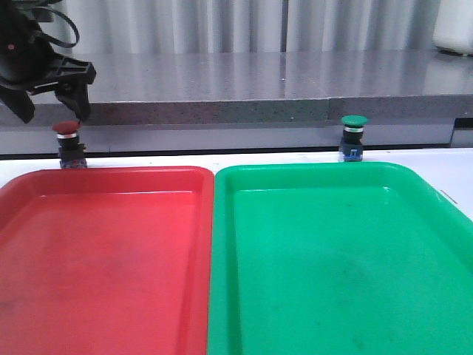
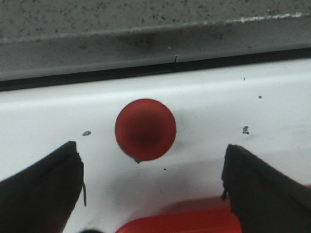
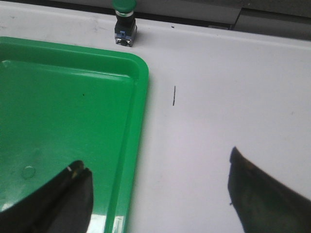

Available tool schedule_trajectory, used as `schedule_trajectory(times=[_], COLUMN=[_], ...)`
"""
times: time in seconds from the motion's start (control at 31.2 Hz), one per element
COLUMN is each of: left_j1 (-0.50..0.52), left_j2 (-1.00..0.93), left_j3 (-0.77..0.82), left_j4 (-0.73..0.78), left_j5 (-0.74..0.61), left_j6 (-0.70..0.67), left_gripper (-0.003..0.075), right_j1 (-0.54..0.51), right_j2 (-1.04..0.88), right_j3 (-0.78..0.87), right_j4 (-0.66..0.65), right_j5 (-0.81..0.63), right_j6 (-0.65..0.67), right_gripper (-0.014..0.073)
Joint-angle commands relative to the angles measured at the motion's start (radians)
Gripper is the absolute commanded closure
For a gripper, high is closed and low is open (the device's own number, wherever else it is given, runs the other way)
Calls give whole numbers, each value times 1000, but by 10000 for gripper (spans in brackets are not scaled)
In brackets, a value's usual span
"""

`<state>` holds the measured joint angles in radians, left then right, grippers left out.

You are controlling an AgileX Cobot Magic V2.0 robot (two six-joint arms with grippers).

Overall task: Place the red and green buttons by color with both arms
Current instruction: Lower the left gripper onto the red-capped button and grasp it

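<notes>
Nearest you, the red tray (image 1: 103, 251) lies on the left and the green tray (image 1: 340, 259) on the right, edges touching, both with nothing in them. Just past their far rims, on the white counter (image 1: 458, 166), the two buttons stand upright: the red button (image 1: 68, 144) behind the red tray's far left corner, the green button (image 1: 352, 137) behind the green tray.

Your left gripper (image 1: 52, 100) hangs above the red button, spread wide, with the cap between its fingers (image 2: 41, 189) in the wrist view. Your right gripper (image 3: 160, 194) is also spread wide and holds nothing; it is over the green tray's right rim, well short of the green button (image 3: 124, 22).

Watch the left descent: the button is tall on a narrow base, so one finger touching first would probably tip it over or push it against the raised ledge (image 1: 236, 111) behind. The rounded cap may also slip out if you pinch too high.

The right gripper is out of the front view, and the green cap is cut off in its wrist view.
</notes>
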<state>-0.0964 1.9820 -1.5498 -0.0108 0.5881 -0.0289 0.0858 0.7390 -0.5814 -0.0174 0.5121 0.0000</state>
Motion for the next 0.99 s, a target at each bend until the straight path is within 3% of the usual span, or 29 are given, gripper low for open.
schedule_trajectory(times=[0.0,0.48,0.8,0.96], left_j1=[2,11,11,11], left_j2=[-6,92,96,89], left_j3=[-73,-141,-143,-143], left_j4=[-2,-4,-4,-2], left_j5=[-52,-77,-107,-103], left_j6=[-7,-7,-7,-7], left_gripper=[153,167,359,388], right_j1=[-3,-3,-3,-3], right_j2=[0,0,0,0], right_j3=[-31,-31,-31,-31], right_j4=[-13,-13,-13,-13], right_j5=[-69,-69,-69,-68], right_j6=[-10,-10,-10,-10], right_gripper=[4,4,4,4])
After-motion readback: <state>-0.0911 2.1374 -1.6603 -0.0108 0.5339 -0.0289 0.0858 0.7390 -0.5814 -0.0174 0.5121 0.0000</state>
